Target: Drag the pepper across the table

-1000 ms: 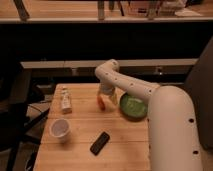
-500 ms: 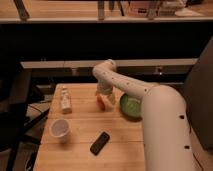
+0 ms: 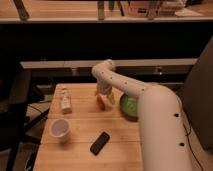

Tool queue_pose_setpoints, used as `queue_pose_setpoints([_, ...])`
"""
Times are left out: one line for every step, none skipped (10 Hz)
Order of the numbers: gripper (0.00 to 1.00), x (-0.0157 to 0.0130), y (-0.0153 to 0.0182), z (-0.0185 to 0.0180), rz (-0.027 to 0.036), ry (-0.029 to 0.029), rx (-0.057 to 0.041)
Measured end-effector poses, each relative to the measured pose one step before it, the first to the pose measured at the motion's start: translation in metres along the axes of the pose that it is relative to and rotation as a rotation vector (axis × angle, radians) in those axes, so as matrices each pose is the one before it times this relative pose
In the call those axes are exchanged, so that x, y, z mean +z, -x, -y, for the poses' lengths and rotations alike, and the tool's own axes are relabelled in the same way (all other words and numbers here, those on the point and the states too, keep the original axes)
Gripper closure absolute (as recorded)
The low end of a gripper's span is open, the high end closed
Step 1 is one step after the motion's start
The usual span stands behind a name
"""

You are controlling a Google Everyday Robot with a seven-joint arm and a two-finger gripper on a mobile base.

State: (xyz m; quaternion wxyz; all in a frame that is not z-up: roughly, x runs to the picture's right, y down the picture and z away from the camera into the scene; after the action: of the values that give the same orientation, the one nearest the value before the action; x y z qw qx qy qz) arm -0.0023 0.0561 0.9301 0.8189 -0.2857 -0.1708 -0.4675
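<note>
The gripper (image 3: 104, 95) hangs at the middle of the frame, jaws spread wide, right over the pepper (image 3: 101, 102) on the table (image 3: 80, 156). A green bowl (image 3: 129, 106) sits right of it. A bottle (image 3: 65, 100), cup (image 3: 60, 129) and phone (image 3: 100, 143) stand lower left.

Red-orange pepper (image 3: 102, 102) beneath the pale pincer (image 3: 105, 95), far middle of the light-wood planked counter (image 3: 80, 152). Green bowl (image 3: 129, 106) right, white cup (image 3: 60, 129) left, black slab (image 3: 100, 143) near.
</note>
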Motion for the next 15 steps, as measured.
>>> queue_pose_setpoints([0.2,0.00079,0.00031,0.00097,0.00185,0.00163,-0.0028])
queue_pose_setpoints([0.2,0.00222,0.00062,0.00222,0.00384,0.00227,-0.004])
queue_pose_setpoints([0.2,0.00165,-0.00011,0.00109,0.00292,0.00286,-0.00223])
queue_pose_setpoints([0.2,0.00154,0.00006,0.00153,0.00179,0.00186,-0.00265])
queue_pose_setpoints([0.2,0.00021,0.00015,0.00096,0.0009,0.00053,-0.00159])
queue_pose_setpoints([0.2,0.00114,-0.00001,0.00073,0.00343,0.00188,-0.00205])
queue_pose_setpoints([0.2,0.0013,-0.00049,-0.00037,0.00206,0.00204,-0.00044])
queue_pose_setpoints([0.2,0.00084,-0.00079,-0.00003,0.00057,0.0002,0.00007])
queue_pose_setpoints([0.2,0.00206,-0.00055,-0.00019,0.0032,0.00092,0.00073])
queue_pose_setpoints([0.2,0.00086,-0.00042,0.0,0.00125,0.0012,0.00005])
queue_pose_setpoints([0.2,0.00117,0.00014,0.00072,0.00189,0.00041,-0.00149])
queue_pose_setpoints([0.2,0.00077,0.00009,0.00061,0.00088,0.00091,-0.00183])
queue_pose_setpoints([0.2,0.00111,-0.00001,0.0003,0.00138,0.00158,-0.00177])
queue_pose_setpoints([0.2,0.00149,-0.00005,0.00001,0.00182,0.00171,-0.00112])
queue_pose_setpoints([0.2,0.0015,-0.00034,-0.00028,0.00171,0.00168,-0.0006])
